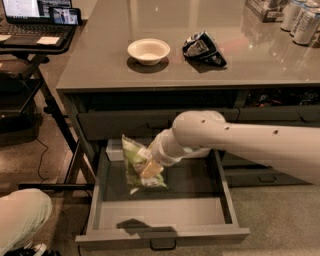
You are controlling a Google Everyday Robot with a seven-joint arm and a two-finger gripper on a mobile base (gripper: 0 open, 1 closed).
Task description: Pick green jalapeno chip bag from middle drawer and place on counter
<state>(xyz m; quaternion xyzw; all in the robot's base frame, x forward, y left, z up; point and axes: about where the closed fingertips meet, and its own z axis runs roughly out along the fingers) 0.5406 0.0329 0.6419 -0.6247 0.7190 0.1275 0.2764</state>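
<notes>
The green jalapeno chip bag (136,164) is pale green and white and wrinkled. It hangs in the air over the left part of the open middle drawer (165,212), lifted off the flat grey bottom. My gripper (148,167) is shut on the green jalapeno chip bag at its right side, at the end of my white arm (240,142), which reaches in from the right. The counter (200,55) is the glossy grey-brown slab above the drawers.
A white bowl (148,51) and a black and silver snack bag (202,48) lie on the counter. Cans (300,15) stand at its far right. A laptop stand (35,30) is at the left. A shut drawer front (125,124) sits above the open one.
</notes>
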